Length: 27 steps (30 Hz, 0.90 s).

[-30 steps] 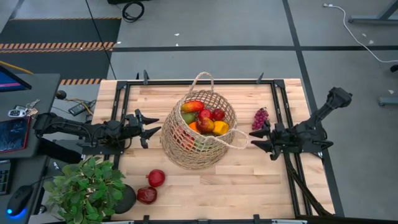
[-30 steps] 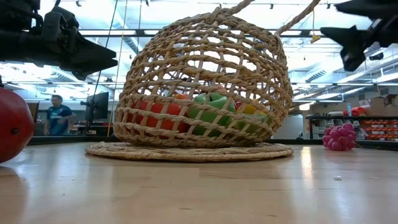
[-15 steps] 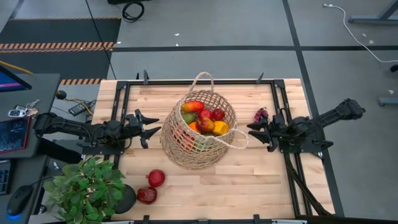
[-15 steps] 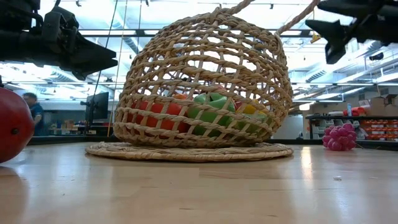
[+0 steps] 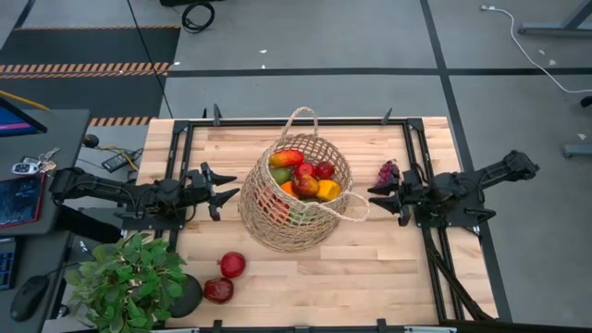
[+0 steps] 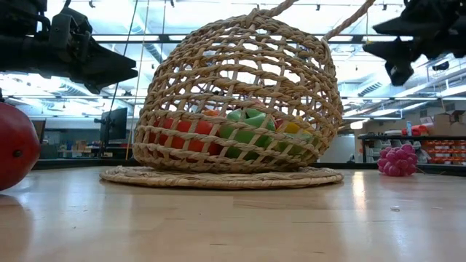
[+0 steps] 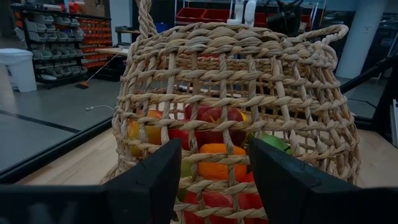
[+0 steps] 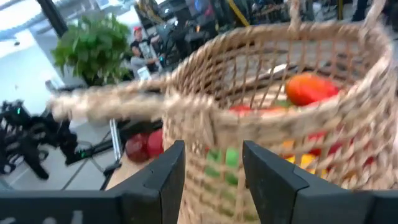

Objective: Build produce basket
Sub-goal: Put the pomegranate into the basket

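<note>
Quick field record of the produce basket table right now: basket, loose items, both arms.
basket: basket mid-table, already holding mixed produce
loose on table: grape bunch right of the basket; two red fruits at the near edge
left gripper: left gripper beside the basket's left side, jaws apart, empty
right gripper: right gripper by the basket's right handle, jaws part open
other: potted plant at the near left corner

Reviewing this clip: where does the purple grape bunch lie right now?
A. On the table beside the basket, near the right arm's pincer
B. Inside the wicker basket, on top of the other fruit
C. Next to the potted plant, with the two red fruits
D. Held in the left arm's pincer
A: the grape bunch lies on the bare table, outside the basket, just by the right pincer.
</note>
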### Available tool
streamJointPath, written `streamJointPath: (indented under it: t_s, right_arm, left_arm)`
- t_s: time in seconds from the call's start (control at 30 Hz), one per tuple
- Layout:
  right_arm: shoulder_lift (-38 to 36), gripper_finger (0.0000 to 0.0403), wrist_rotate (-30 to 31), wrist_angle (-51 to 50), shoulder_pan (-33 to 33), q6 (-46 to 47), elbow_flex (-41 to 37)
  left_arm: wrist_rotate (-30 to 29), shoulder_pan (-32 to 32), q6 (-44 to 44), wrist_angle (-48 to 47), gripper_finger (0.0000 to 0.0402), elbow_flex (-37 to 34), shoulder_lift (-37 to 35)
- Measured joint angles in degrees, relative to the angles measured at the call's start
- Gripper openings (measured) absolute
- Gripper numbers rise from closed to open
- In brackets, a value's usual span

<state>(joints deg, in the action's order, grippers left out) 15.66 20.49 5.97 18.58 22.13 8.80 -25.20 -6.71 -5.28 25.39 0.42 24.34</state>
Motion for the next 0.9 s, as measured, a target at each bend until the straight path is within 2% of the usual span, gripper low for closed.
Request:
streamJointPath:
  t_s: [0.57,0.9]
  right_arm:
    - [0.04,0.0166,-0.86,-0.64,1.78,0.6,-2.8]
    - [0.09,0.0166,-2.19,-16.57,1.78,-1.33,-2.82]
  left_arm:
    - [0.01,0.0,0.0,-0.01,0.0193,-0.01,0.02]
    - [-0.01,0.01,-0.02,0.0,0.0195,-0.01,0.0]
